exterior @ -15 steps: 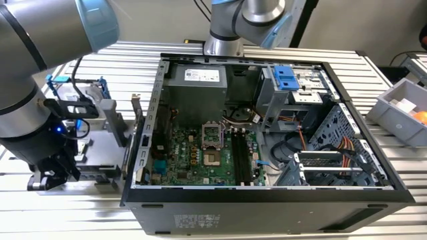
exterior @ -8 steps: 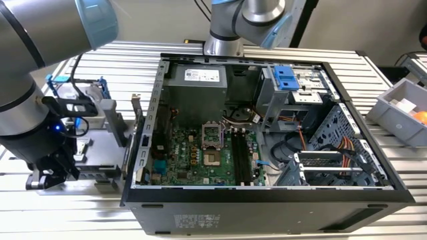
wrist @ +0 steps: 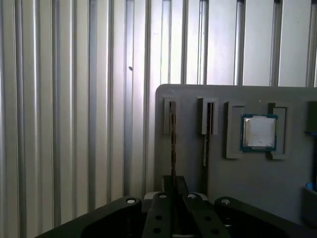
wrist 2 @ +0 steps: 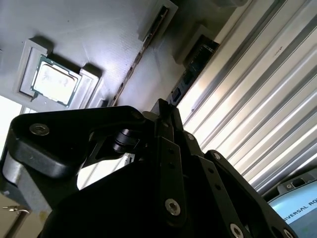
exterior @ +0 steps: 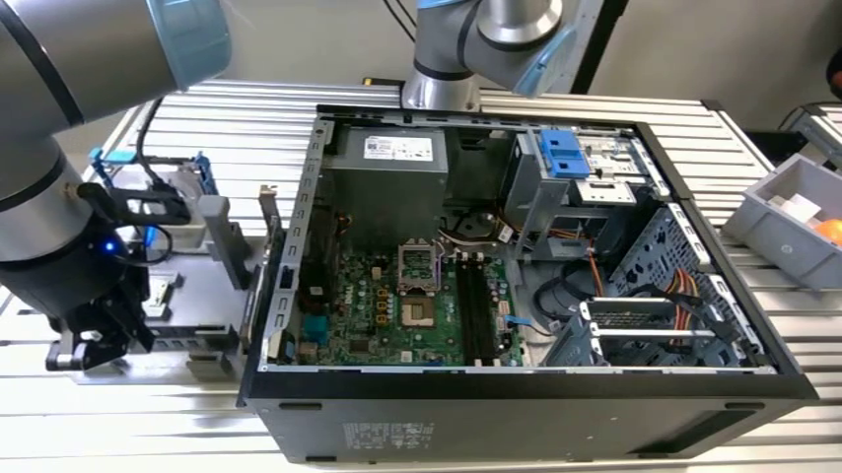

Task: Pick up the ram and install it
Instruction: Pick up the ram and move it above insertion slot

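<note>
Claw (wrist: 174, 182) sits low over the grey holder (wrist: 247, 188), approx. 8 o'clock in the exterior view, just off the open PC case (exterior: 526, 404). Jaws look pinched narrow on the ram (wrist: 173, 139), which stands on edge in its slot, prob. so it can be nipped from above. 2nd stick (wrist: 206, 134) & CPU (wrist: 258, 132) sit alongside, untouched.
</note>
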